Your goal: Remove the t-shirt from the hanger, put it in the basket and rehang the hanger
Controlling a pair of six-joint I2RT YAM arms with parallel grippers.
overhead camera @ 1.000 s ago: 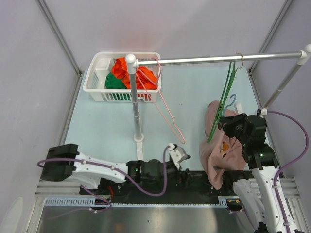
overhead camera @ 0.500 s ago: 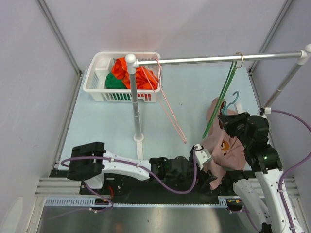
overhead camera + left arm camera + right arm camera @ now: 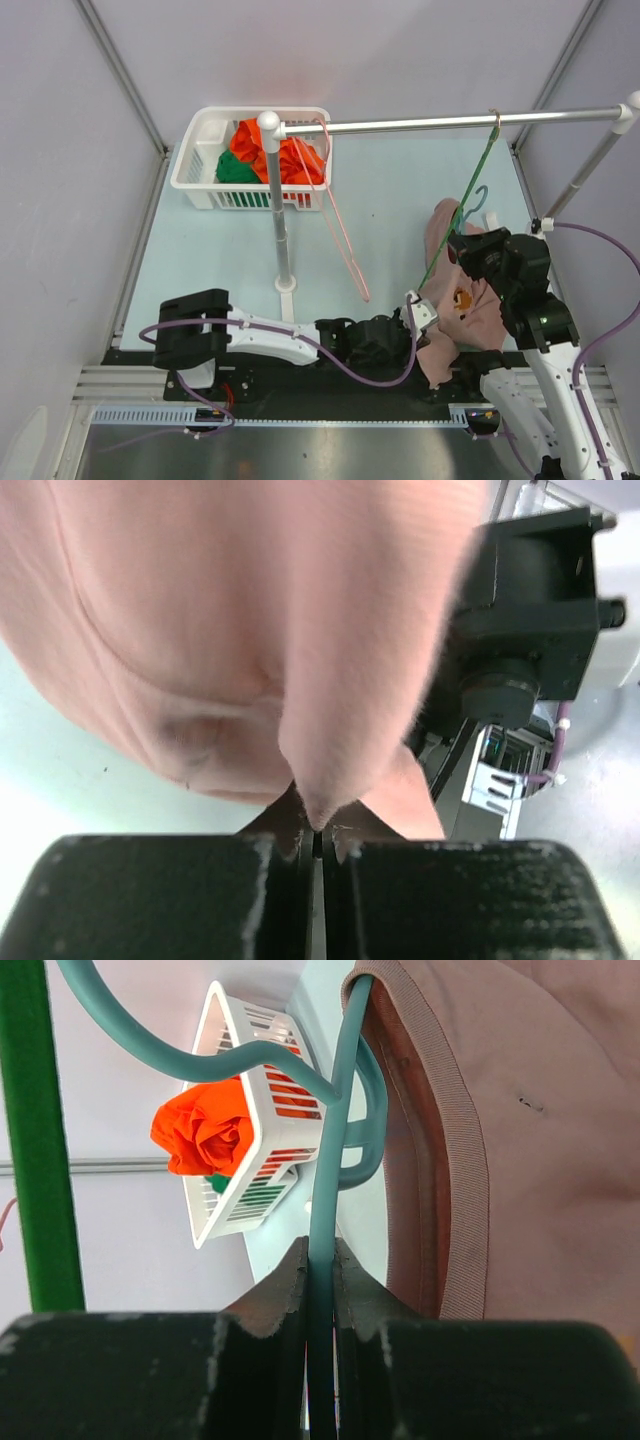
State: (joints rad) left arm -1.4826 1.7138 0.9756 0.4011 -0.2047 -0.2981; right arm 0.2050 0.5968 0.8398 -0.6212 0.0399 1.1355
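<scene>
1. Lower right of the top view: pink shirt [image 3: 470,315], hanging in a bunch, low down near the arm bases.
2. At the shirt's left edge: left gripper [image 3: 414,306], reaching in from the left side of the frame.
3. Shut tight on a small fold at the low tip of the shirt, clear in the left wrist view.
4. Just above the shirt: right gripper [image 3: 468,250], narrow, pinching the thin wire of the blue hanger [image 3: 328,1160].
5. In the right wrist view: that wire going up from between the fingers and along the shirt's collar, on the right of the frame.
6. In the top view: blue hook poking up above the shirt, well below the rail [image 3: 400,124].
7. Hooked on the rail near its right end: green hanger [image 3: 469,180], slanting down toward the left gripper.
8. Hanging from the rail's left end: pink hanger [image 3: 354,262].
9. Upper left of the top view: white basket [image 3: 230,197] with orange and green clothes [image 3: 250,140] inside.
</scene>
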